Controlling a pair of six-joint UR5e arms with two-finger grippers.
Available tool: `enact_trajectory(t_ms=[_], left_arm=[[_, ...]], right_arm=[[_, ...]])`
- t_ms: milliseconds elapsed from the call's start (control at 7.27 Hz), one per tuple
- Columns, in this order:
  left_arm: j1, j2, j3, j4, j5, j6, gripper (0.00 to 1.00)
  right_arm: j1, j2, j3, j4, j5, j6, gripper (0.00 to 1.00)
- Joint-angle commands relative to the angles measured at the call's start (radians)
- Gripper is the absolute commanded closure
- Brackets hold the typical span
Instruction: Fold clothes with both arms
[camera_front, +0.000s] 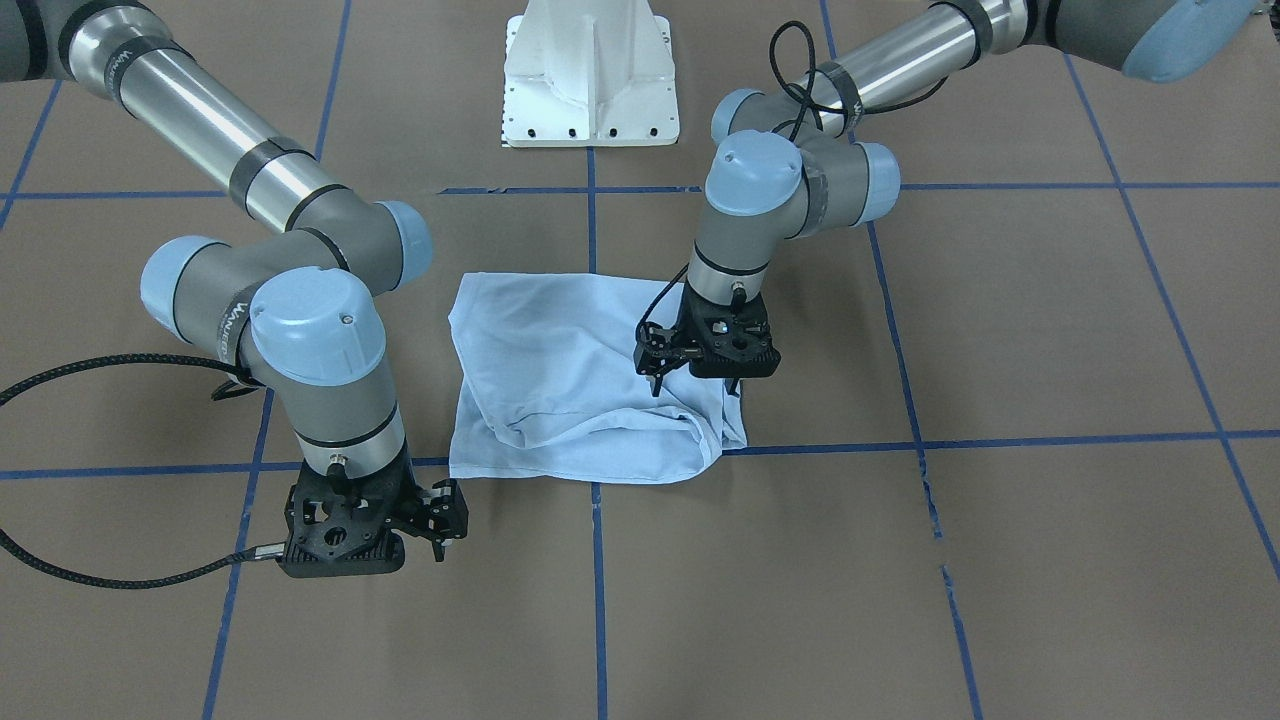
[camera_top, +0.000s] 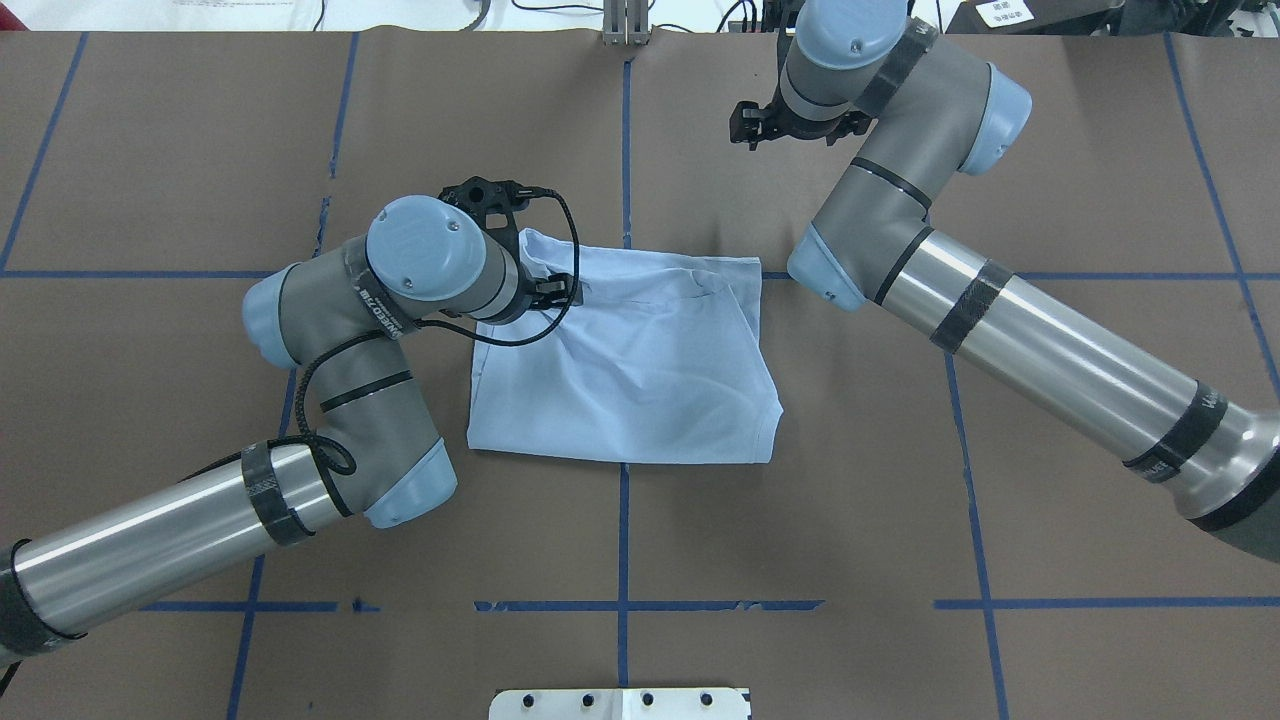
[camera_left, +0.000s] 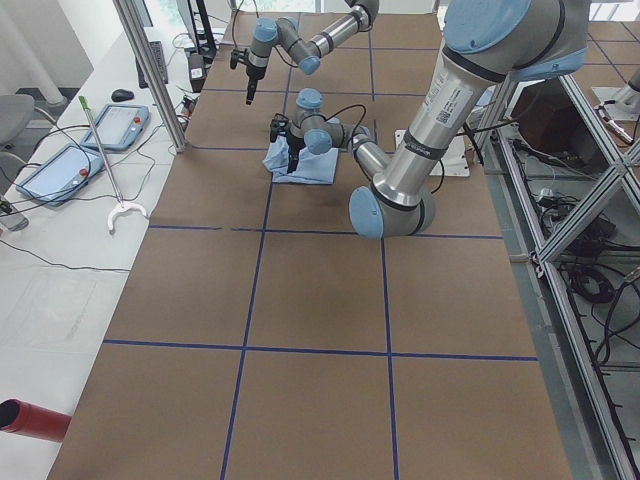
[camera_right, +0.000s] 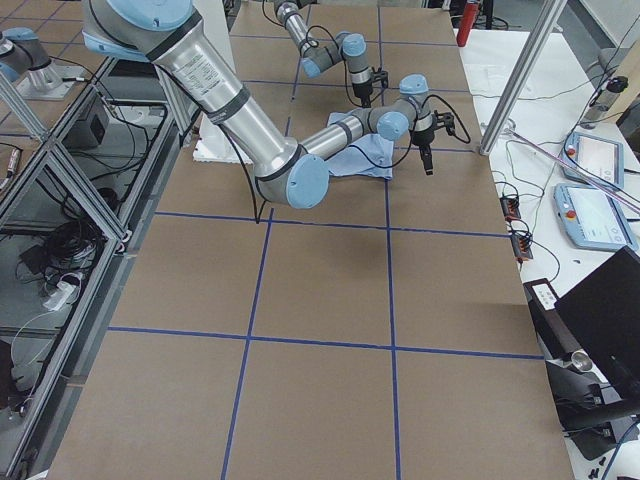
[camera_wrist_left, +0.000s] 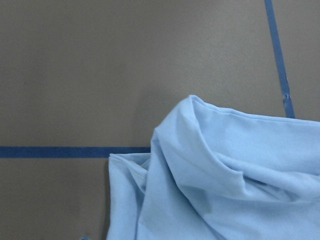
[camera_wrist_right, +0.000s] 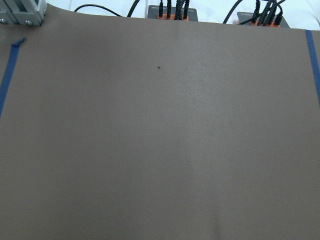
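**Pale blue t-shirt (camera_front: 570, 370), part-folded, at the centre of the table (camera_front: 1000, 560)**

Lies in a rough rectangle, rumpled along its operator-side edge. Left gripper (camera_front: 733, 383) hangs low over that edge's corner; its fingers are wide open, not clenched on cloth. Right gripper (camera_front: 445, 525) stands well apart over bare table; its fingers are likewise wide open. Step judged: between folds, regrasp in hand. Next move likely calls for the right gripper at the opposite corner, both pinching together
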Motion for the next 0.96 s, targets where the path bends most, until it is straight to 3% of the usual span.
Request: enact_trajectory(t_ms=[0, 413, 825], left_arm=[[-0.023, -0.027, 0.078, -0.001, 0.022, -0.005, 0.0], [-0.122, -0.03, 0.19, -0.056, 0.058, 0.088, 0.0], [-0.176, -0.029, 0.196, -0.153, 0.029, 0.139, 0.0]], right_arm=[[0.0, -0.002, 0.0, 0.0, 0.0, 0.001, 0.0], [0.0, -0.003, 0.0, 0.0, 0.0, 0.001, 0.0], [-0.021, -0.002, 0.037, 0.0, 0.0, 0.12, 0.0]])
